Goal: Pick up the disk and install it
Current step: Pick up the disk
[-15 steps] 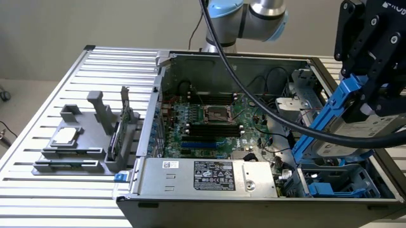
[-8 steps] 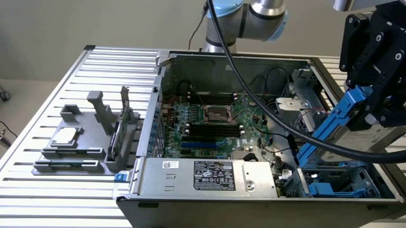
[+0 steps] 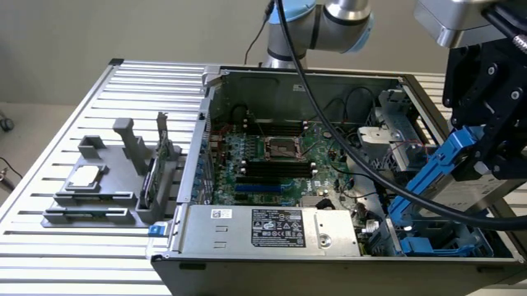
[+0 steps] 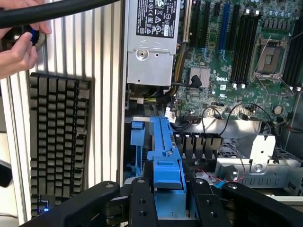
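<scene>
Since the open computer case (image 3: 329, 277) has the disk (image 3: 465, 185) hanging tilted just above its drive-bay corner, clamped in the gripper (image 3: 494, 151), I'd worry a blue rail catches the bay edge, or the black cable (image 4: 61, 10) slung across the case snags. The case sits on a slatted metal table (image 3: 49, 246), with a keyboard (image 4: 57, 142) beside it and someone's hand (image 4: 16, 52) nearby.
</scene>
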Available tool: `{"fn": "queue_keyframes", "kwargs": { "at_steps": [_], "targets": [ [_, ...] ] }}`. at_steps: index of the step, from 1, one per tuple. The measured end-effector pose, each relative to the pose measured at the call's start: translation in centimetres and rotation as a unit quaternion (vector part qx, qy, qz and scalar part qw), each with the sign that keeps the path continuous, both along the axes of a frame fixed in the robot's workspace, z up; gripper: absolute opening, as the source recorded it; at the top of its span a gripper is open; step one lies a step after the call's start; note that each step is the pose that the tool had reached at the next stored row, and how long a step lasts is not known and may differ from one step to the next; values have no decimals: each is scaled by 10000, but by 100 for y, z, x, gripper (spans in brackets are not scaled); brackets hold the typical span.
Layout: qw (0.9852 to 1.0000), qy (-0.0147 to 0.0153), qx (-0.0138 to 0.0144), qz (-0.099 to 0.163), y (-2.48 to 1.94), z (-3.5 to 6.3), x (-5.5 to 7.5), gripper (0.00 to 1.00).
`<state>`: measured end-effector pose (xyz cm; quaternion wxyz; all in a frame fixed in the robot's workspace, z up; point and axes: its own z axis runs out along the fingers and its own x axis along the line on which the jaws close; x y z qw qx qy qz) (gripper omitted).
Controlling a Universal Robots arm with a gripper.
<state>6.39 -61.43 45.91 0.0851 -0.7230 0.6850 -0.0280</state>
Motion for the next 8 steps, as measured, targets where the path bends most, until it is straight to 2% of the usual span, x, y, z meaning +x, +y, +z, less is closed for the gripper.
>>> {"fn": "queue_keyframes", "kwargs": {
  "at_steps": [2,4,8],
  "targets": [
    [10000,17,3,0,-5,-22,29,33],
    [10000,47,2,0,-7,-28,47,33],
    [10000,58,4,0,-9,-39,70,33]
  ]
}}
